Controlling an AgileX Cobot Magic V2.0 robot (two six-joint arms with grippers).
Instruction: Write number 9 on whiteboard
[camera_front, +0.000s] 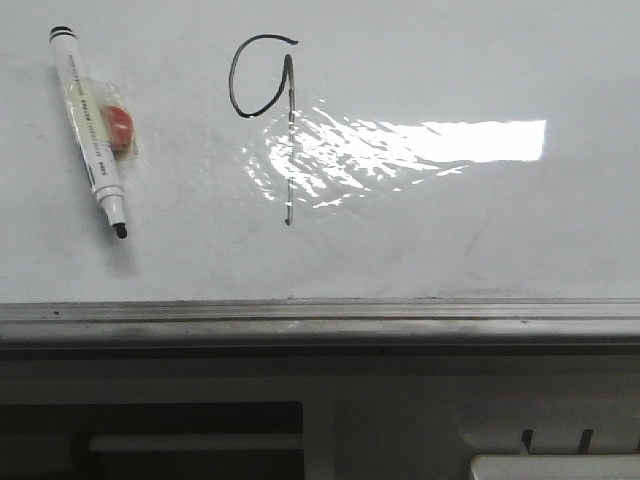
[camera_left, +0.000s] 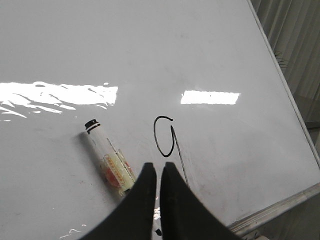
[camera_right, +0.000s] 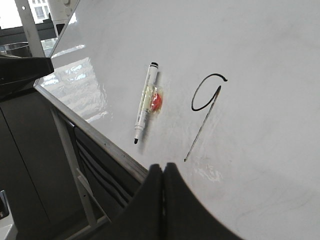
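Observation:
The number 9 (camera_front: 288, 100) is drawn in thin black line on the whiteboard (camera_front: 450, 230), with an open loop and a long straight tail. A white marker pen (camera_front: 92, 130) lies loose on the board to the left of it, black tip uncapped, with a separate orange-red thing in clear wrapping beside its barrel. Neither gripper shows in the front view. My left gripper (camera_left: 158, 166) is shut and empty, above the board between the marker pen (camera_left: 107, 157) and the number 9 (camera_left: 176, 147). My right gripper (camera_right: 163, 167) is shut and empty over the board's edge, apart from the marker pen (camera_right: 144, 102) and the number 9 (camera_right: 202, 125).
A grey metal rail (camera_front: 320, 318) runs along the board's near edge. Below it stands grey-white moulded furniture (camera_front: 400, 420) with dark slots. Bright glare (camera_front: 470, 140) lies on the board right of the 9. A dark frame with white struts (camera_right: 85, 195) is beside the board.

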